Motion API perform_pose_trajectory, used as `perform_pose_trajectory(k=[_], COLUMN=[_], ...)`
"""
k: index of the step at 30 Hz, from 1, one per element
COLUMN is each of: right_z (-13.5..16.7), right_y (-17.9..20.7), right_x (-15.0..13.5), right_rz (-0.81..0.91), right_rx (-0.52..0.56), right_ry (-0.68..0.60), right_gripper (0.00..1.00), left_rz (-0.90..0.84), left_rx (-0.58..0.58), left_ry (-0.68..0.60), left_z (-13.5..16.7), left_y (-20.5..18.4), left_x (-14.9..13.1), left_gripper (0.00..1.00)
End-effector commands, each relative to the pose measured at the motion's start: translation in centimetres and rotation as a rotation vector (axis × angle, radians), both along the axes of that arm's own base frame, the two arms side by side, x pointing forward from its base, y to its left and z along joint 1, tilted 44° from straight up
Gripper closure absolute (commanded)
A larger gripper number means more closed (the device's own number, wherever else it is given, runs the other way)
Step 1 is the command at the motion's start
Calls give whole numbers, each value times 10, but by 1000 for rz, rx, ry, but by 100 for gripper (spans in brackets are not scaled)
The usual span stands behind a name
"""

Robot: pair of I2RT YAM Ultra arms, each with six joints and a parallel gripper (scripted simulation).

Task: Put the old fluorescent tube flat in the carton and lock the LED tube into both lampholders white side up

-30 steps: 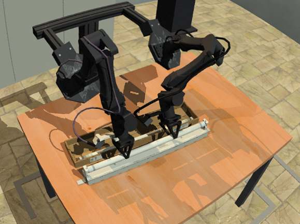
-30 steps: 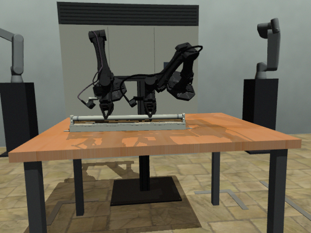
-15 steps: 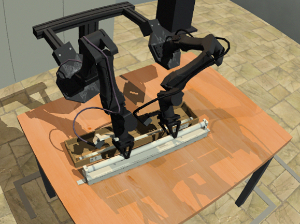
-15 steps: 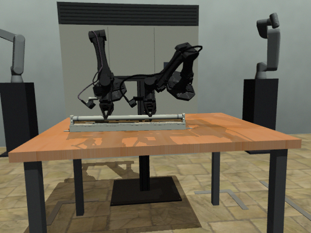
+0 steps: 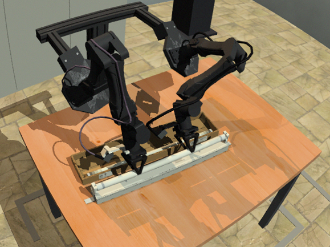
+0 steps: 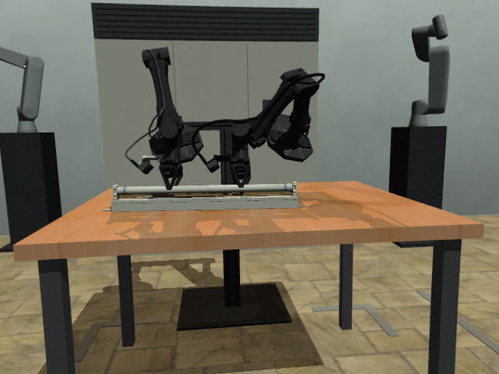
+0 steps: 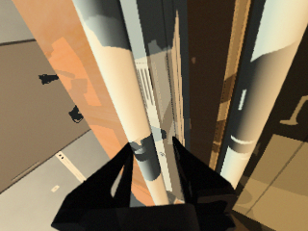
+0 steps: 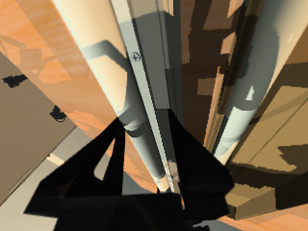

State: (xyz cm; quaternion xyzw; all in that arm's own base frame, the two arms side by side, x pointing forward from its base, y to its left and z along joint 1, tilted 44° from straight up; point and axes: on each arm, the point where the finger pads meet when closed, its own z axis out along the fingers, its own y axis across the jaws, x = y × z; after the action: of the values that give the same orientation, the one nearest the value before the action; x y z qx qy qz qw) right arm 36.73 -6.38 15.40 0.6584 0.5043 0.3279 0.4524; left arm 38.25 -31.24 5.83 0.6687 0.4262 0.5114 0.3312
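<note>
A white tube with greyish bands near its ends, seemingly the old one, sits between both lampholders of the pale fixture. My left gripper is open, fingertips astride this tube. My right gripper is open too, fingertips astride the tube farther along. A second tube, seemingly the LED one, lies lengthwise in the open carton. Its white side's direction is unclear.
The carton stands flat on the bench, close behind the fixture and parallel to it. Both wrist cameras and their cables hang over the carton. A small pale tab sticks out at one fixture end.
</note>
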Motion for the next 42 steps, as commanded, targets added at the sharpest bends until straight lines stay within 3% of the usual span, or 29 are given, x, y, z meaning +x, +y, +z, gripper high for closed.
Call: perform_pose_trajectory(k=[1,3,7,9,14,16,19,21,26,33,36,39,42], right_z=[-9,-15,-6,-11,21,-1,4,25,18,19,25,8,17], right_y=[1,3,3,6,9,11,14,14,6,5,11,10,9], right_x=[-5,-21,-19,-33,-40,-55,-63,-49,-49,-46,-44,-52,-48], right_rz=[-13,-18,-16,-20,-24,-23,-24,-13,-32,-33,-16,-19,-19], right_rx=[-4,1,-1,0,-2,-2,-2,-1,-15,-15,-15,-15,-16], right_ry=[45,70,41,77,31,75,73,4,31,36,23,50,8], right_gripper=[51,51,51,51,51,51,51,51,51,51,51,51,51], left_rz=[-38,-11,-21,-5,-5,-8,-6,-30,-7,-41,-41,-41,-41], left_rx=[25,26,24,21,19,7,8,-15,4,-40,-46,-49,-49], left_ry=[27,19,19,17,14,11,11,5,19,-4,-7,-8,-8], left_z=[-7,-1,0,3,12,13,15,19,10,28,30,32,32], left_y=[-10,0,-3,0,-3,-2,0,-12,7,-19,-20,-20,-20], left_x=[-14,-23,-24,-34,-50,-57,-67,-58,-52,-55,-55,-55,-55], left_gripper=[51,51,51,51,51,51,51,51,51,51,51,51,51])
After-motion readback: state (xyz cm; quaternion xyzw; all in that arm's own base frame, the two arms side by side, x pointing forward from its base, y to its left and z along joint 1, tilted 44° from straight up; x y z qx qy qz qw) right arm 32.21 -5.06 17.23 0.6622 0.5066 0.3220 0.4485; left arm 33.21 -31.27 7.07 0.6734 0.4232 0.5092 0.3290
